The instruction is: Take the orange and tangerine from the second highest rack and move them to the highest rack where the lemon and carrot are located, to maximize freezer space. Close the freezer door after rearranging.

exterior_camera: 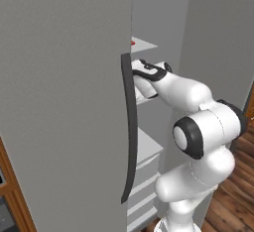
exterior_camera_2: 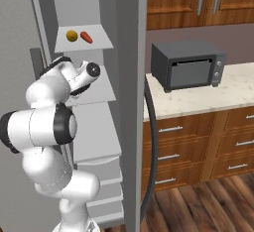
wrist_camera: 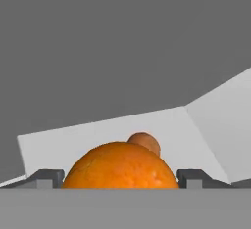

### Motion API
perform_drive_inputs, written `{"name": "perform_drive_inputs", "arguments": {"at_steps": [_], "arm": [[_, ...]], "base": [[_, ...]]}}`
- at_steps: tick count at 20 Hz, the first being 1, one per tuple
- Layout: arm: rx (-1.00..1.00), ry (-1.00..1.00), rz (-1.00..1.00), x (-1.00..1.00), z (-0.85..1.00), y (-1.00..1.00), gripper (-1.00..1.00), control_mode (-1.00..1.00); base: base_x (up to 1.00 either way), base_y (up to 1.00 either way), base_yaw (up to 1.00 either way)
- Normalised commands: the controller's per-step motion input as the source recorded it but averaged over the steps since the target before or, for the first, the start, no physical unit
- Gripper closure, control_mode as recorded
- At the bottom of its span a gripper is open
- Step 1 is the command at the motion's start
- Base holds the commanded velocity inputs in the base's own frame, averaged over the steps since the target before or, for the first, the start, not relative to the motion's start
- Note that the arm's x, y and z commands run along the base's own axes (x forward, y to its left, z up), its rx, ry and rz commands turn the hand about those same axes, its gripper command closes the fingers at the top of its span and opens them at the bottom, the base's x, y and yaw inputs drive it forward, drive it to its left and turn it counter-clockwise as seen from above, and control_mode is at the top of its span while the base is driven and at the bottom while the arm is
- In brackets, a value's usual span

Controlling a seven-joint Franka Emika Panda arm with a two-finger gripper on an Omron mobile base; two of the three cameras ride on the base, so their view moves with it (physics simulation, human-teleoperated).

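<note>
Orange [wrist_camera: 120,167], round, pebbled, sitting btwn gripper [wrist_camera: 120,178] fingertips at 6 o'clock, hiding most of tangerine [wrist_camera: 145,142]; grip can't tell.

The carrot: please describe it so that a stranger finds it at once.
Look into the open grey freezer, at the highest rack. Two things lie there: the carrot is the long red-orange one, right of the round yellow lemon.

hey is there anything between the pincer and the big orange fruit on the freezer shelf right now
Nothing visible. In the hand view the orange sits right between the pincer fingertips, with no object in front of it. A smaller fruit, likely the tangerine, lies just behind it on the same pale shelf, not in the way.
</note>
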Motion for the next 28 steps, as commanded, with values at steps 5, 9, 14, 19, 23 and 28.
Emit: {"name": "perform_drive_inputs", "arguments": {"at_steps": [5, 9, 14, 19, 23, 28], "arm": [[0.02, -0.01, -0.02, -0.54, 1.00, -0.39, 1.00, -1.00], [0.00, 0.00, 0.00, -0.58, 0.96, -0.52, 1.00, -1.00], [0.00, 0.00, 0.00, -0.50, 0.83, -0.52, 1.00, -1.00], [0.00, 0.00, 0.00, -0.13, 0.65, -0.41, 1.00, -1.00], [0.00, 0.00, 0.00, 0.21, 0.51, -0.13, 1.00, -1.00], [0.00, -0.05, 0.00, 0.51, 0.13, 0.00, 1.00, -1.00]], "base": [[0.00, 0.00, 0.00], [0.00, 0.00, 0.00], [0.00, 0.00, 0.00], [0.00, 0.00, 0.00], [0.00, 0.00, 0.00], [0.00, 0.00, 0.00]]}}
